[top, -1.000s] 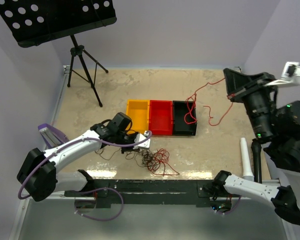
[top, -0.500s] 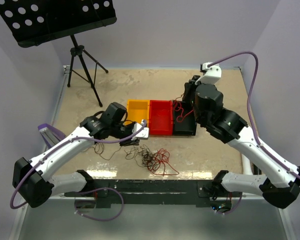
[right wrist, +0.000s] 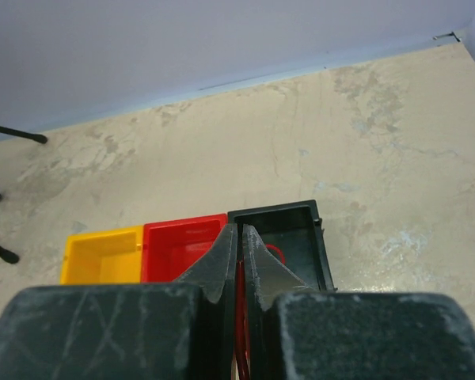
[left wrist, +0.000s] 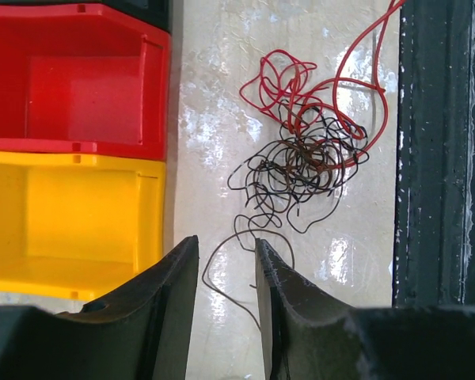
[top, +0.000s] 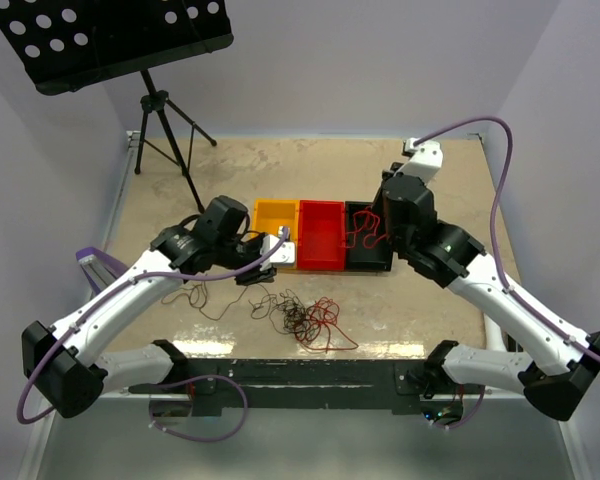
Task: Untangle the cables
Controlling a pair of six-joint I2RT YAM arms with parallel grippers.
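The left fingers are spread and hold nothing, just near of the yellow bin. The tangle of cables lies on the counter to their right. The right fingers are pressed together on a red cable above the black bin.

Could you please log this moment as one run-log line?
left gripper: open near tangle | right gripper: shut on red cable over black bin
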